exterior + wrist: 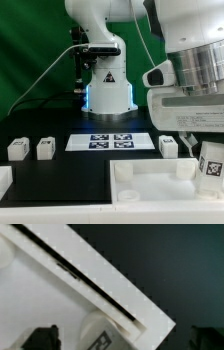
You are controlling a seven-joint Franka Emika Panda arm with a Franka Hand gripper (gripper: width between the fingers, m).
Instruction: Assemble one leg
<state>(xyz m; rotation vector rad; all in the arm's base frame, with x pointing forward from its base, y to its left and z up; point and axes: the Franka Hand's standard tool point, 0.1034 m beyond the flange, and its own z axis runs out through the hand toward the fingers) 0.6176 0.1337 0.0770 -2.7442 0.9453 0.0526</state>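
One leg (213, 166), a small white block with a black-and-white tag, stands at the corner of the large white panel (140, 186) on the exterior view's right. My gripper (207, 155) straddles it, open. In the wrist view the same leg (100, 335) sits on the panel (40, 297) just inside the raised rim, between my dark fingertips (40, 339), and a gap shows on each side of it. Two more legs (17, 149) (45, 148) stand on the exterior view's left. Another leg (169, 146) stands just beside my gripper.
The marker board (113, 141) lies flat in front of the robot base (108, 90). A white block (4, 182) shows at the exterior view's left edge. The table top is black.
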